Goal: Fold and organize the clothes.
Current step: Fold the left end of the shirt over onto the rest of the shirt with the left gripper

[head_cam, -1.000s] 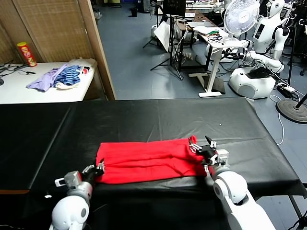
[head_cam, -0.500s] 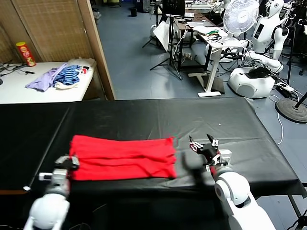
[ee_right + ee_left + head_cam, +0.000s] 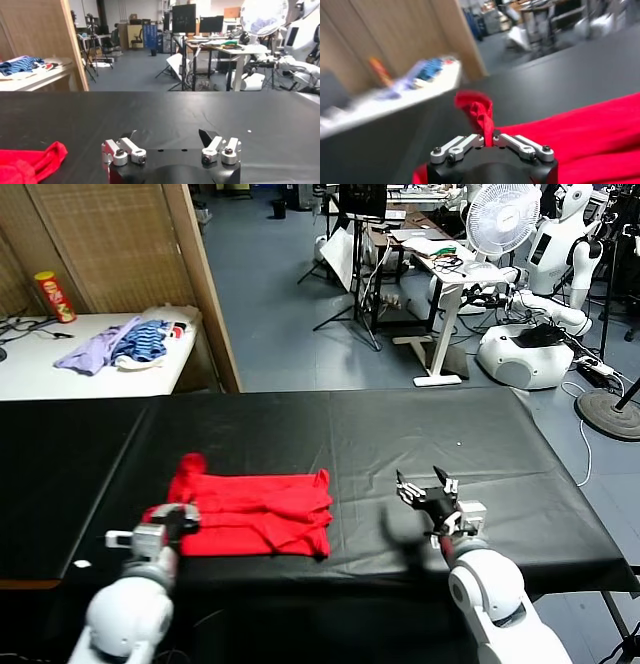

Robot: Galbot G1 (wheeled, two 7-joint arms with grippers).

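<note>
Leftmost, on the white side table [image 3: 60,369] beyond the black table's far left corner, stand a red and yellow can [image 3: 56,296] and a heap of lavender and blue-striped clothes [image 3: 115,346]. On the black table [image 3: 330,434] itself, the red T-shirt [image 3: 255,512] lies folded into a flat band along the near edge, left of the table's middle. Its left end is bunched and pulled up into a small peak above the rest of the cloth. The left gripper [image 3: 178,520] sits at that left end, just inside the table's near edge, with its fingers pinched tight on a twist of the red fabric; the left wrist view shows the cloth [image 3: 479,116] rising straight out from between the closed fingers, with the rest of the shirt spread flat behind. Right of the shirt is a stretch of bare black table, and then the right gripper [image 3: 427,494], well apart from the cloth and near the table's near edge. Its fingers are spread wide with nothing between them. In the right wrist view only the tip of the shirt [image 3: 31,161] shows, off to one side of the gripper [image 3: 170,145]. Behind the black table, toward the right, are a white fan [image 3: 503,218] and a white robot [image 3: 545,279].
</note>
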